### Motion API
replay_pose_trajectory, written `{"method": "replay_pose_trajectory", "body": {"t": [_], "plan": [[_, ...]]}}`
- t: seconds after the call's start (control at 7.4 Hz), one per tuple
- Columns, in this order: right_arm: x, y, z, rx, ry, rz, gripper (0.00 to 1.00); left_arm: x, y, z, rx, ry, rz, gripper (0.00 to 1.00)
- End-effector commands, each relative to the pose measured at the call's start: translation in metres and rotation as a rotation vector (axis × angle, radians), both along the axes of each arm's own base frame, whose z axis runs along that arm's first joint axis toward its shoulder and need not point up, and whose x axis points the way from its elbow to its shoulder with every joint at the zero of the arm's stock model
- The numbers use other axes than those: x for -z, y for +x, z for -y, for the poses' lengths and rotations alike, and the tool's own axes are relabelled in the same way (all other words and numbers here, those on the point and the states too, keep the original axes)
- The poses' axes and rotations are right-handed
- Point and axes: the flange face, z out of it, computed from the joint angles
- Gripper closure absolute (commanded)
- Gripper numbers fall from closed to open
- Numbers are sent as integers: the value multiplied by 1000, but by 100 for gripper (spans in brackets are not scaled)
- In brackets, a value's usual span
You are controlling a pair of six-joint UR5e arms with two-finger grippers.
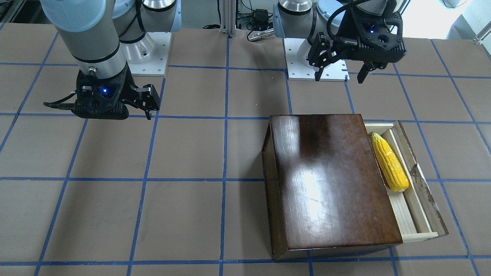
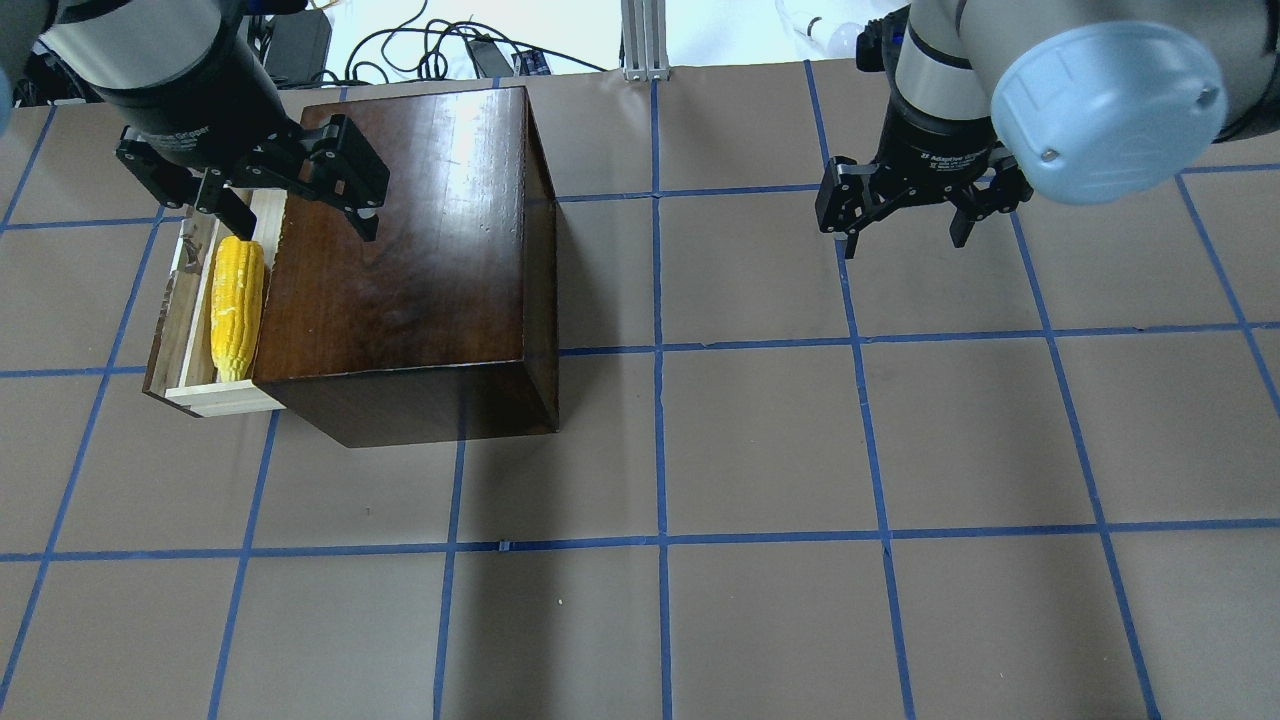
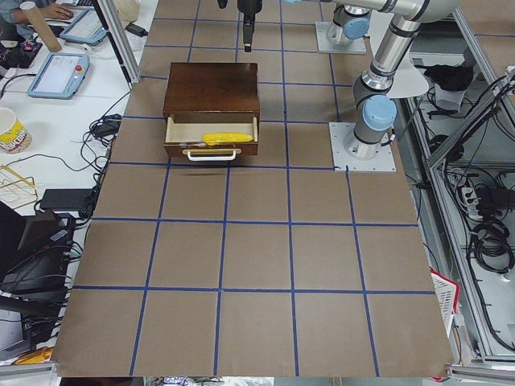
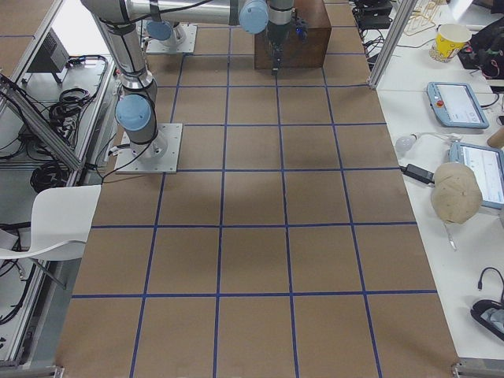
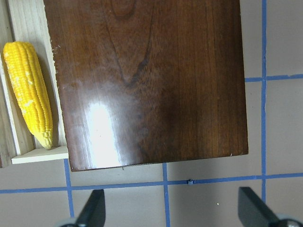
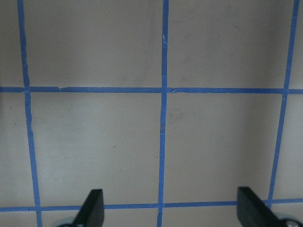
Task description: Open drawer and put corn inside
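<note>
The corn (image 1: 389, 163) is a yellow cob lying lengthwise in the open drawer (image 1: 407, 209), a pale wood tray with a chipped dark front panel. The drawer is pulled out of the glossy dark-brown box (image 1: 330, 176). The corn also shows in the overhead view (image 2: 237, 305) and the left wrist view (image 5: 29, 92). My left gripper (image 2: 290, 210) is open and empty, raised above the far end of the box and drawer. My right gripper (image 2: 903, 238) is open and empty, over bare table well away from the box.
The table (image 2: 700, 450) is brown paper with a blue tape grid. The drawer has a white handle (image 3: 211, 154) on its front panel. The arm bases (image 1: 318, 57) stand at the robot's side of the table. Cables lie beyond the table's far edge.
</note>
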Motion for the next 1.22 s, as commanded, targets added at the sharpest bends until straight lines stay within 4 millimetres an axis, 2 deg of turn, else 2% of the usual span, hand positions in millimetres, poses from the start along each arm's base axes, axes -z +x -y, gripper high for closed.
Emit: {"method": "replay_pose_trajectory", "body": {"t": [0.0,0.54,0.81,1.08], "plan": [[0,0,0,0,-2,0,0,-2,0,-2,0,-4,-1,0],[0,0,0,0,0,0,0,8,4,5,-6,16,8,0],[0,0,0,0,0,0,0,-3,3,-1,-5,-7,8,0],[0,0,0,0,0,0,0,3,3,3,-5,5,8,0]]}}
